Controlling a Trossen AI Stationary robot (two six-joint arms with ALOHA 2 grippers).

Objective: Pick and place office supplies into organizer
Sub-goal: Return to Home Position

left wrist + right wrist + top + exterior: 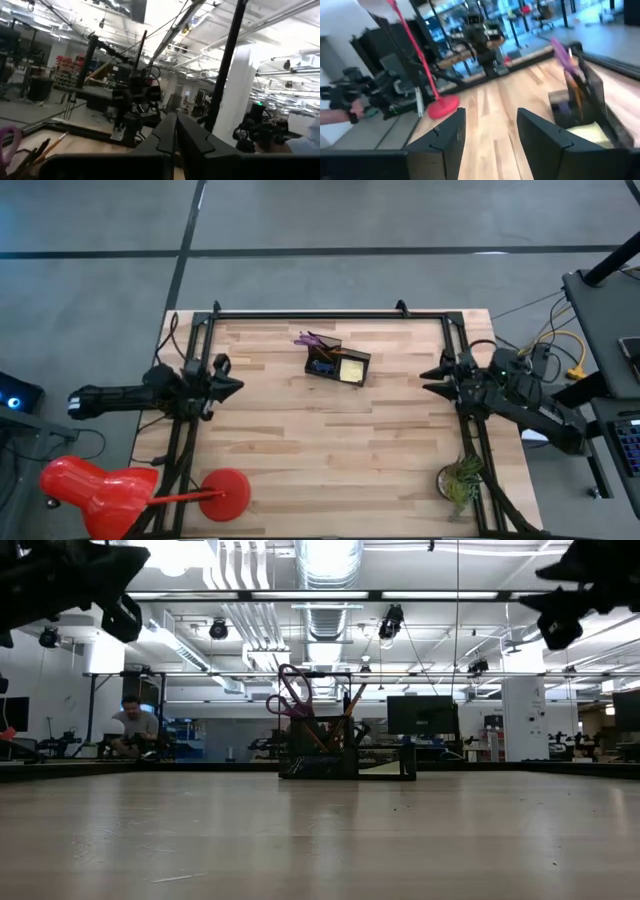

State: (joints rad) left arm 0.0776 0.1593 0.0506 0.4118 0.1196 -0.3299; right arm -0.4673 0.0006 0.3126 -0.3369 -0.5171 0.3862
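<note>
- Holding scissors (308, 339), pens (353, 700) and yellow sticky pad (352, 369), organizer (338, 364) stands centred near the surface (330, 445) back edge.
- Left jaws: clenched, raised at left edge.
- Right jaws: released, raised at right edge.

The left gripper (234, 387) hangs raised, its 2 fingers (162, 139) pressed together, with wrist and forearm stretched level straight behind the fingertips. The right gripper (431, 380) faces it, well apart, 2 fingers (442, 137) spread with a clear gap, forearm angling away behind them.
</note>
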